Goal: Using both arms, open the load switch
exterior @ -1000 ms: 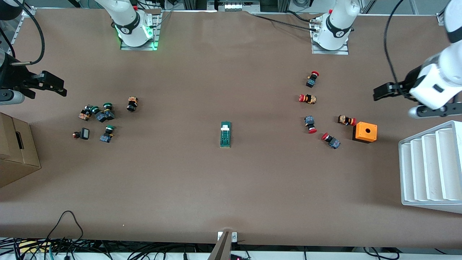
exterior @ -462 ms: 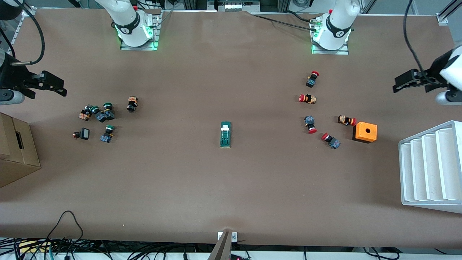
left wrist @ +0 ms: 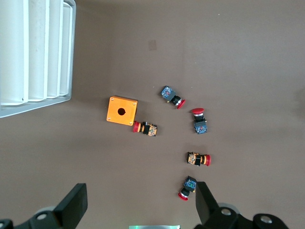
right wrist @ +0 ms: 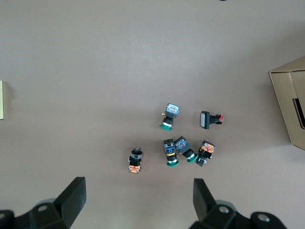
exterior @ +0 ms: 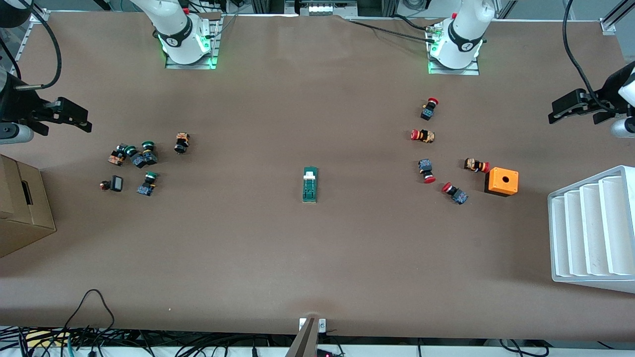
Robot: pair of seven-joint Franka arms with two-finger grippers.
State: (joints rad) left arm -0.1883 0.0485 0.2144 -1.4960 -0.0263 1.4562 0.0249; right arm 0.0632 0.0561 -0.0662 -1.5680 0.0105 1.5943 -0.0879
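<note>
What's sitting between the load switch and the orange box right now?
In the front view, two red-capped push buttons lie between the load switch and the orange box; a third sits beside the box.

Worktop [exterior: 317,258]: brown, matte surface.
- Load switch [exterior: 310,184]: dark green block, white tab at the end toward the arm bases; lies near the middle of the worktop.
- Red-capped push buttons [exterior: 423,135]: five, scattered toward the left arm's end.
- Orange box [exterior: 502,181]: one round hole on top; just beside one red-capped button.
- White ribbed tray [exterior: 590,230]: at the left arm's edge.
- Green-capped push buttons [exterior: 140,157]: loose cluster toward the right arm's end.
- Cardboard box [exterior: 22,206]: at the right arm's edge.
</note>
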